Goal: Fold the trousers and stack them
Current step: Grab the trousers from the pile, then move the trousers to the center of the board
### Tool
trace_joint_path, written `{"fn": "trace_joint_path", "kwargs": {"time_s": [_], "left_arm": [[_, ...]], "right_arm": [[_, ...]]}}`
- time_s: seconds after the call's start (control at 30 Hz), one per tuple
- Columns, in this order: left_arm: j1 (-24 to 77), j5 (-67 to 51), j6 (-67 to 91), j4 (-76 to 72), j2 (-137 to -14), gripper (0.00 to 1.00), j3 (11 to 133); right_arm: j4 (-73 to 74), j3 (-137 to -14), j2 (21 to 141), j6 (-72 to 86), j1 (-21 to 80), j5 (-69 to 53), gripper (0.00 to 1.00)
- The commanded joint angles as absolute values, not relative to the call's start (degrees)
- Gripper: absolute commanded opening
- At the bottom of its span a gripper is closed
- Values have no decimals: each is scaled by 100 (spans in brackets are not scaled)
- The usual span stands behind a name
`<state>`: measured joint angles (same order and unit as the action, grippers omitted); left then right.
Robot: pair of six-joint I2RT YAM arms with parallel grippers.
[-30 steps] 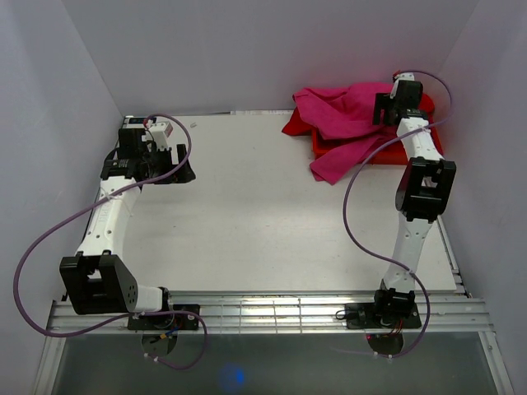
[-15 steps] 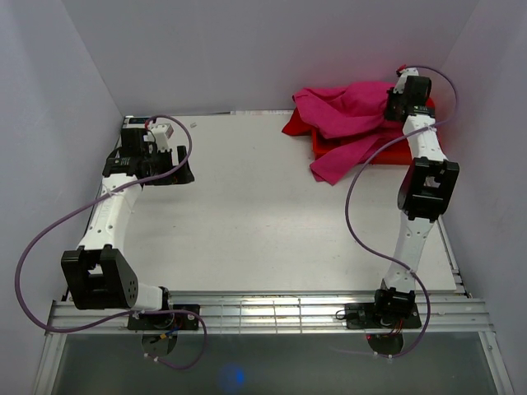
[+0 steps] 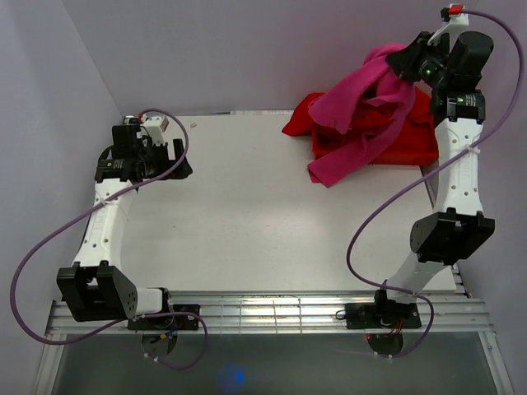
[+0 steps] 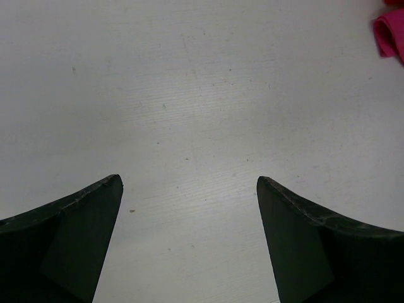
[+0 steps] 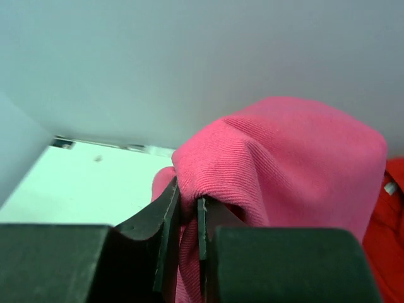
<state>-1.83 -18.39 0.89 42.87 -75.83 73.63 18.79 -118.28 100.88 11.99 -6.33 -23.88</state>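
Note:
The magenta-pink trousers hang from my right gripper, which is raised high at the back right and shut on a fold of the fabric. Their lower end still trails on the table, and part of them drapes over the red pile. In the right wrist view the jaws pinch the pink cloth between them. My left gripper hovers well above the bare table at the back left, open with nothing between its fingers. A pink tip of the trousers shows at the top right of the left wrist view.
Brighter red garments lie heaped at the back right corner under the trousers. Pale walls close in the back and both sides. The white table stretches between the two arms. Purple cables loop from each arm.
My right gripper shut on the trousers and rose steeply, lifting part of them off the red pile. The left arm shifted only slightly.

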Motion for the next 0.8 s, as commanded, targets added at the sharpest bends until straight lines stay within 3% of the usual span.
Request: {"fn": "trace_joint_path", "kwargs": {"time_s": [0.0, 0.23, 0.57, 0.63, 0.77], "left_arm": [[-202, -2030, 70, 4280, -7128, 98, 7611], [-202, -2267, 53, 4377, -6856, 98, 7884], [-202, -3559, -246, 4263, -6443, 98, 8103], [-202, -3761, -272, 4201, -6390, 98, 8104], [-202, -4130, -465, 4105, -6249, 98, 7876]], "right_arm": [[555, -11997, 9450, 1941, -510, -3471, 8], [-307, -12322, 8789, 2179, -18, -3086, 8], [-905, -12305, 8517, 3443, 842, -2716, 8], [-897, -12034, 8438, 3612, 1062, -2768, 8], [-782, -10369, 8192, 3516, 1913, -2602, 8]]}}
